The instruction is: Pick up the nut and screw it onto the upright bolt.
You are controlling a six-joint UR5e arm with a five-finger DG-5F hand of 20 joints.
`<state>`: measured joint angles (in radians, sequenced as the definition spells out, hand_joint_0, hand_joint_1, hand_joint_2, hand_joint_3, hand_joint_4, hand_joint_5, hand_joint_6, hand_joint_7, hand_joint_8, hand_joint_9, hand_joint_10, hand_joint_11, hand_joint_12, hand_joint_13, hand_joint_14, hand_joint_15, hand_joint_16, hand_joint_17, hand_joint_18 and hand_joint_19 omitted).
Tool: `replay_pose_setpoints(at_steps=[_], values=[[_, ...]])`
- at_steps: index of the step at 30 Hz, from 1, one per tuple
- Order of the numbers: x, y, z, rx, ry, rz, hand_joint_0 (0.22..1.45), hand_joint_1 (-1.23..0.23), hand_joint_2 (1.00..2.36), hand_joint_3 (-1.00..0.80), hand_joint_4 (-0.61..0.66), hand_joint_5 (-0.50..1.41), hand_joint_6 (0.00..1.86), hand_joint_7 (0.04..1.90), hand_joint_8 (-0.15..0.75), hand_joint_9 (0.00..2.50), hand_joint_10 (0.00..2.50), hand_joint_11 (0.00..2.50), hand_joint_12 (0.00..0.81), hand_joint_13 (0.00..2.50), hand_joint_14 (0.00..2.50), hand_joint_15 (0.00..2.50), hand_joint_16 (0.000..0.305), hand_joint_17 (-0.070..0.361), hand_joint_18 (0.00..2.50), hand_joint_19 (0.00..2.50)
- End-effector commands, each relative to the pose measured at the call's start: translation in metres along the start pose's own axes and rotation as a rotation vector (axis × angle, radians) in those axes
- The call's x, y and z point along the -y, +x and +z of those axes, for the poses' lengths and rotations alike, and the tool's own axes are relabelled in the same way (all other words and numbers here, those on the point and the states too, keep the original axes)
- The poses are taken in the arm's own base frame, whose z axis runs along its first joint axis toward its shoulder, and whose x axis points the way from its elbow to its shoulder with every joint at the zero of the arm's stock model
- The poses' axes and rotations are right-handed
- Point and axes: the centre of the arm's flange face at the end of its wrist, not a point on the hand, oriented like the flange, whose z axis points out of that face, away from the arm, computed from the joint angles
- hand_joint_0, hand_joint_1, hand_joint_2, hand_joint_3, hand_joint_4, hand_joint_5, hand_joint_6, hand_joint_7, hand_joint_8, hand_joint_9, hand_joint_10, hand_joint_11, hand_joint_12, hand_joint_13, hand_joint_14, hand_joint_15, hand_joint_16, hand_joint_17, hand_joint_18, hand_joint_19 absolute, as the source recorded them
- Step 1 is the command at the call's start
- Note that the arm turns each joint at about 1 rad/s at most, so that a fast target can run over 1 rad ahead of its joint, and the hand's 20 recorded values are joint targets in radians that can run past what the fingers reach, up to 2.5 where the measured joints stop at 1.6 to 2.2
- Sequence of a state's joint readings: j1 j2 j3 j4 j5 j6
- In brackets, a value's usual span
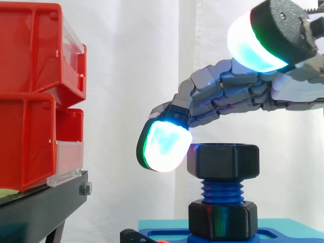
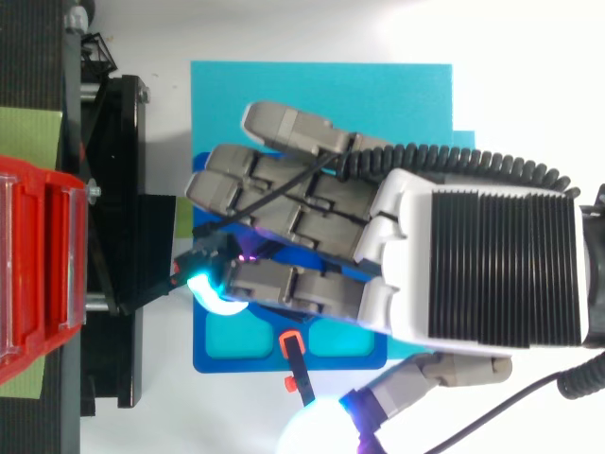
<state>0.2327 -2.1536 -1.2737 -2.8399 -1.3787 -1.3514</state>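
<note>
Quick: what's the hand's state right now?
Hand: looks open, holding nothing. One fingertip pad is against the side of the nut, which sits on the bolt. The thumb is well clear.

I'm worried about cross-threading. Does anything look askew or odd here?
Nothing stands out. The black nut sits level on the blue bolt, which stands upright. The hand has a fingertip pad at the nut's left side.
</note>
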Motion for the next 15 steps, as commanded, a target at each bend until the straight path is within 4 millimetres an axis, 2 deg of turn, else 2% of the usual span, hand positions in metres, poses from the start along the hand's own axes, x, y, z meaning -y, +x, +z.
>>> replay_pose_setpoints(at_steps=[1,15], values=[[-0.003,0.002,-0.001,-0.012,-0.014,-0.002,0.43,0.05,1.0,-0.5,0.17,-0.15,0.5,0.76,0.247,0.16,0.0,0.0,0.388,0.0,0.0,0.0,0.057,0.129,0.0,0.0],[0.006,-0.003,0.0,-0.003,-0.019,0.0,0.43,-0.01,1.0,-0.5,0.25,-0.16,0.5,0.76,0.264,0.18,0.0,0.0,0.361,0.0,0.0,0.0,0.048,0.108,0.0,0.0]])
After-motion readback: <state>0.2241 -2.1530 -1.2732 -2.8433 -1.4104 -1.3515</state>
